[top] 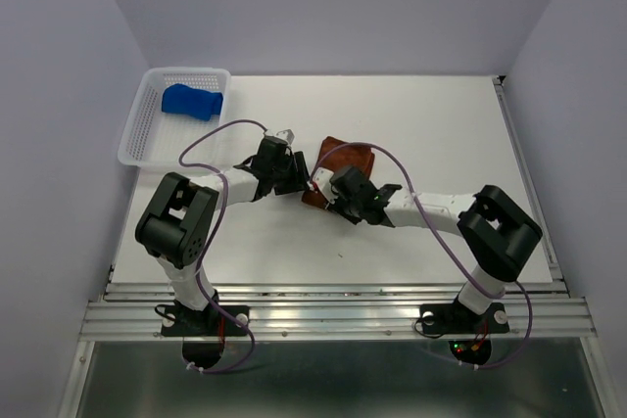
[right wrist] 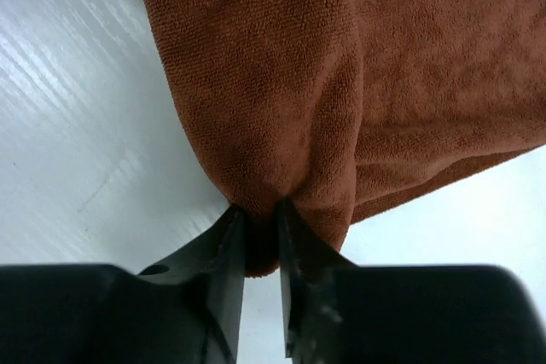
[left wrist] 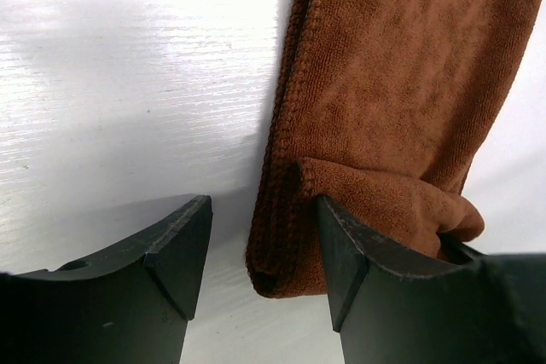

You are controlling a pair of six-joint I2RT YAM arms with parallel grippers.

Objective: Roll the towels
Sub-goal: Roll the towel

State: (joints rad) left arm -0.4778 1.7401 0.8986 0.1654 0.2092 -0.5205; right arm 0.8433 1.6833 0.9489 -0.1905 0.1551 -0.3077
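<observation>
The rust-brown towel (top: 345,162) lies on the white worktop (top: 441,124), about in the middle and just ahead of where the two arms meet. In the top view it shows as a dark, roughly rectangular patch, its near right part hidden behind the right wrist. Close up it is a soft looped cloth with a stitched hem; in the left wrist view the rust-brown towel (left wrist: 401,74) runs away from the camera as a long band, and its near end is turned up into a thick fold.

The left fingers (left wrist: 175,253) are spread wide. The towel's hemmed left edge and a corner of the fold lie in the gap between them, and the fold bulges over the top of the right-hand finger. The left-hand finger is over bare worktop, just beside the cloth.

The right fingers (right wrist: 226,253) are pressed almost together and pinch a bunched corner of the rust-brown towel (right wrist: 358,66). The cloth fans out from that pinch, creased and drawn up into ridges, with white worktop on both sides.

The left arm (top: 225,183) reaches in from the left and the right arm (top: 431,208) from the right, both low over the worktop.

The blue towel (top: 193,102) sits well apart, as a compact bundle inside the white perforated basket (top: 132,134) at the far left corner of the worktop.
</observation>
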